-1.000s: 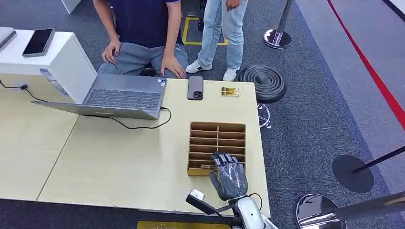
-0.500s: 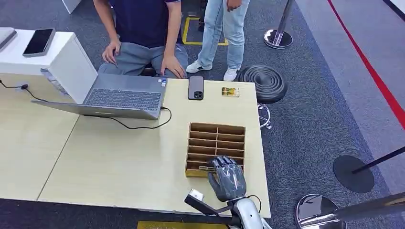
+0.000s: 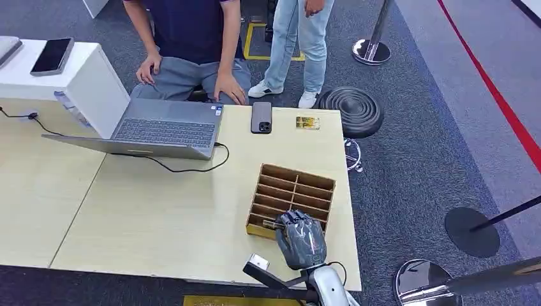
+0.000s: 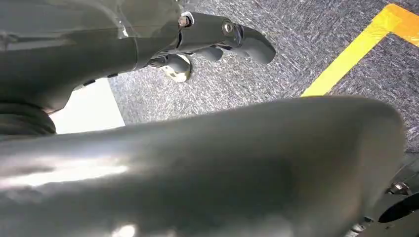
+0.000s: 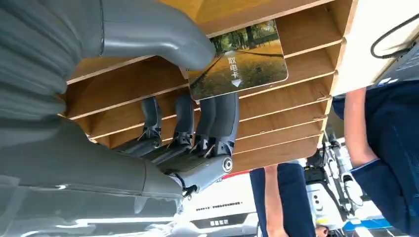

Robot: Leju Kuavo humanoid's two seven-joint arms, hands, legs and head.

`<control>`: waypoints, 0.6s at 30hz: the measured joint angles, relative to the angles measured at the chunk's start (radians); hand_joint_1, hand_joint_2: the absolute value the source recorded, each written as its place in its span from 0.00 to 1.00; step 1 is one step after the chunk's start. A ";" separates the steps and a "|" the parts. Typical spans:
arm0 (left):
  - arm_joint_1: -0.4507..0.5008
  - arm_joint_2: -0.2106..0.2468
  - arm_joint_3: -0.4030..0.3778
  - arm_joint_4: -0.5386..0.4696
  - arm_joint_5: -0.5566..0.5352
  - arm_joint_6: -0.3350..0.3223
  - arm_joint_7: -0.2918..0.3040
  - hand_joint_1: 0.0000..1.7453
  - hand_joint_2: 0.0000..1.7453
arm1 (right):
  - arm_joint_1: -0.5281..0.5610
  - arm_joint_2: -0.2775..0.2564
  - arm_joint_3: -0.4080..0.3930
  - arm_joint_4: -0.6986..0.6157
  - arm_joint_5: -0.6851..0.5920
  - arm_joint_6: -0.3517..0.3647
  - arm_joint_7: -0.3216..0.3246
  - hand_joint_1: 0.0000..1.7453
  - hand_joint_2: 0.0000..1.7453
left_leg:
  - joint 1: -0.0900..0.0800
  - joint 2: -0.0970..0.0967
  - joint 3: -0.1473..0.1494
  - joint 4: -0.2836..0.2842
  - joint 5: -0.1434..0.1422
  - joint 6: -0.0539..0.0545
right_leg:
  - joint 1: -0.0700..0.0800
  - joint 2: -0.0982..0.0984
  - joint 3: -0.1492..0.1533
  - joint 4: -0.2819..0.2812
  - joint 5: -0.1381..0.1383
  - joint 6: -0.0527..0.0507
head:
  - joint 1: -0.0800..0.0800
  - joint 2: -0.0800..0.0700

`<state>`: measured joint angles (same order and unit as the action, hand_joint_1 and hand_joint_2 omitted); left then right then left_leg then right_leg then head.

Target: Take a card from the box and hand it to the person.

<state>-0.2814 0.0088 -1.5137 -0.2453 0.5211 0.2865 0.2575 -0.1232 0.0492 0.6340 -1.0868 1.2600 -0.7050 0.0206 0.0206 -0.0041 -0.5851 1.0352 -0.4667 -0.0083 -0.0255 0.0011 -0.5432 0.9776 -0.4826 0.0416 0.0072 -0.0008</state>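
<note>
Clearly "取电卡" on card (image 5: 237,61) in right hand (image 5: 163,98)

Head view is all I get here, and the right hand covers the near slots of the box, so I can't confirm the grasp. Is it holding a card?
Observer: Yes. In the right wrist view the right hand pinches a card between thumb and fingers.
Operator: Is it out of the box?
Observer: Not fully; the card lies partly inside a slot of the box.
Operator: And the left hand?
Observer: The left hand hangs over grey carpet, holding nothing.
</note>
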 joint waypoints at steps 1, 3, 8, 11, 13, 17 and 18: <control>0.000 0.000 0.000 0.000 0.000 0.000 0.000 0.00 0.00 | 0.001 0.000 0.000 -0.001 0.001 0.000 0.000 0.65 1.00 | 0.000 0.000 0.000 0.000 0.000 0.000 | 0.000 0.000 0.000 0.000 0.000 0.000 | 0.000 0.000; 0.000 0.000 0.000 0.000 0.000 0.000 0.000 0.00 0.00 | 0.003 0.000 -0.004 -0.005 0.002 0.000 0.001 0.67 1.00 | 0.000 0.000 0.000 0.000 0.000 0.000 | 0.000 0.000 0.000 0.000 0.000 0.000 | 0.000 0.000; 0.000 0.000 0.000 0.000 0.000 0.000 0.000 0.00 0.00 | 0.003 0.000 -0.005 -0.011 0.004 0.000 0.002 0.75 1.00 | 0.000 0.000 0.000 0.000 0.000 0.000 | 0.000 0.000 0.000 0.000 0.000 0.000 | 0.000 0.000; 0.000 0.000 0.000 0.000 0.000 0.000 0.000 0.00 0.00 | 0.004 0.000 -0.005 -0.014 0.005 0.000 0.006 0.76 1.00 | 0.000 0.000 0.000 0.000 0.000 0.000 | 0.000 0.000 0.000 0.000 0.000 0.000 | 0.000 0.000; 0.000 0.000 0.000 0.000 0.000 0.000 0.000 0.00 0.00 | 0.004 0.000 -0.005 -0.014 0.005 0.000 0.009 0.77 1.00 | 0.000 0.000 0.000 0.000 0.000 0.000 | 0.000 0.000 0.000 0.000 0.000 0.000 | 0.000 0.000; 0.000 0.000 0.000 0.000 0.000 0.000 0.000 0.00 0.00 | 0.004 0.000 -0.005 -0.015 0.005 0.000 0.012 0.78 1.00 | 0.000 0.000 0.000 0.000 0.000 0.000 | 0.000 0.000 0.000 0.000 0.000 0.000 | 0.000 0.000; 0.000 0.000 0.000 0.000 0.000 0.000 0.000 0.00 0.00 | 0.004 0.000 -0.005 -0.016 0.005 0.000 0.012 0.78 1.00 | 0.000 0.000 0.000 0.000 0.000 0.000 | 0.000 0.000 0.000 0.000 0.000 0.000 | 0.000 0.000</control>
<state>-0.2814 0.0088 -1.5137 -0.2453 0.5211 0.2861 0.2575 -0.1188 0.0496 0.6287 -1.1025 1.2654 -0.7050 0.0328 0.0206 -0.0041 -0.5851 1.0352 -0.4667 -0.0083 -0.0255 0.0010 -0.5431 0.9776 -0.4826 0.0416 0.0076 -0.0008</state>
